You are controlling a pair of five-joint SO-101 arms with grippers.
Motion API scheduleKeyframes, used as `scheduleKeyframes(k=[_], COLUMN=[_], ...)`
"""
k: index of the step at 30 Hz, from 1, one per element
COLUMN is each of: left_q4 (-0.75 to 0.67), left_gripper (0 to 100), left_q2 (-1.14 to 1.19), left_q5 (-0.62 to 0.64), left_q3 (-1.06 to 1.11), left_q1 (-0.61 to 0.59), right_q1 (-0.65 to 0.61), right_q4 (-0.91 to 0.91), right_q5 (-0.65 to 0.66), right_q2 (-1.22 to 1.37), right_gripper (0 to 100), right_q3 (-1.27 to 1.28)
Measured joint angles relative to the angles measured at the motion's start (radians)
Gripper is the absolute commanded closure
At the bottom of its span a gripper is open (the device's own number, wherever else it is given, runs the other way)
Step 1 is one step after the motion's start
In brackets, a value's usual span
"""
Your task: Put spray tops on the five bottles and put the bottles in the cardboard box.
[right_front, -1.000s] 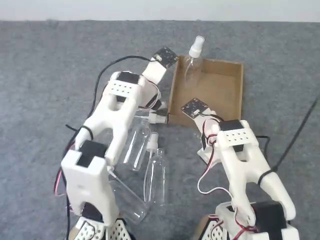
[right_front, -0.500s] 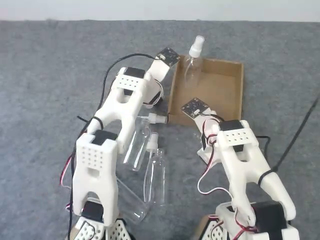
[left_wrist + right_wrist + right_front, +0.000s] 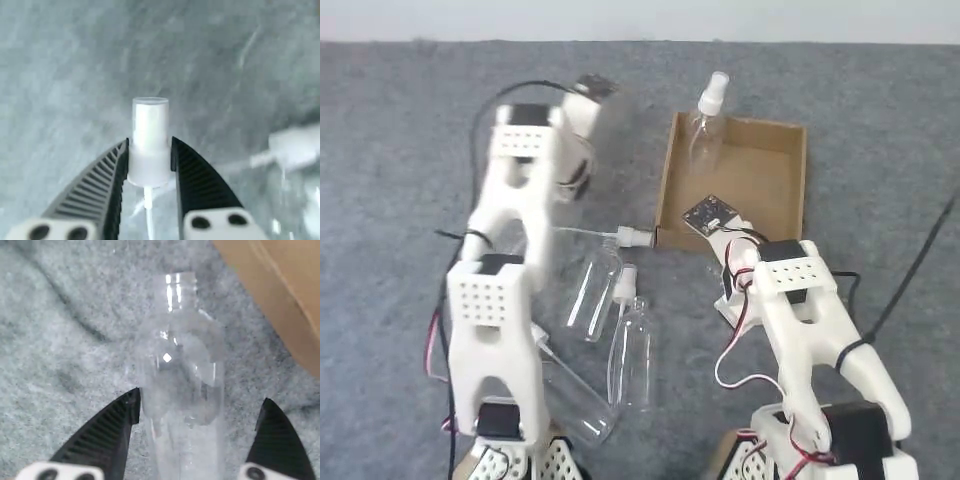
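Left end effector [image 3: 150, 143] clamps white cylindrical spray top [image 3: 150, 122]; right end effector [image 3: 201, 398] wide open astride clear plastic bottle [image 3: 182, 355].

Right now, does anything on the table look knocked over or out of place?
Nothing spilled or broken. A loose spray top lies by the cardboard box's near corner, and clear bottles lie on their sides between the arms, pointing different ways.

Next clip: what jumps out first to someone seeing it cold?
The left claw pinches a white spray top above the grey carpet. The right claw hangs open over a capless bottle beside the cardboard box, where one capped bottle already leans in a far corner.
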Motion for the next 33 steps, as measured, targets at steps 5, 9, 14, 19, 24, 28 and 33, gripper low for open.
scheduleKeyframes(k=[5, 9, 14, 19, 24, 28, 33], left_q4=[0.083, 0.044, -0.180, -0.416, -0.519, -0.535, -0.535], left_gripper=[99, 99, 99, 99, 99, 99, 99], left_q2=[-0.204, -0.396, -0.649, -0.887, -1.000, -1.017, -1.020], left_q5=[-0.002, 0.003, 0.005, 0.011, 0.023, 0.034, 0.034], left_q3=[0.072, 0.296, 0.747, 1.163, 1.350, 1.375, 1.375], left_q1=[-0.106, -0.167, -0.189, -0.186, -0.187, -0.196, -0.196], right_q1=[0.000, 0.000, 0.000, 0.000, -0.058, -0.101, -0.080], right_q4=[-0.005, -0.009, -0.008, -0.008, -0.008, -0.048, -0.126], right_q5=[0.000, 0.000, 0.000, 0.051, 0.057, 0.060, 0.011], right_q2=[-0.008, -0.097, -0.261, -0.296, -0.255, -0.147, -0.037], right_gripper=[68.1, 68.1, 68.1, 68.0, 68.1, 68.5, 83.0], right_q3=[0.000, 0.003, 0.080, 0.126, 0.124, 0.124, 0.124])
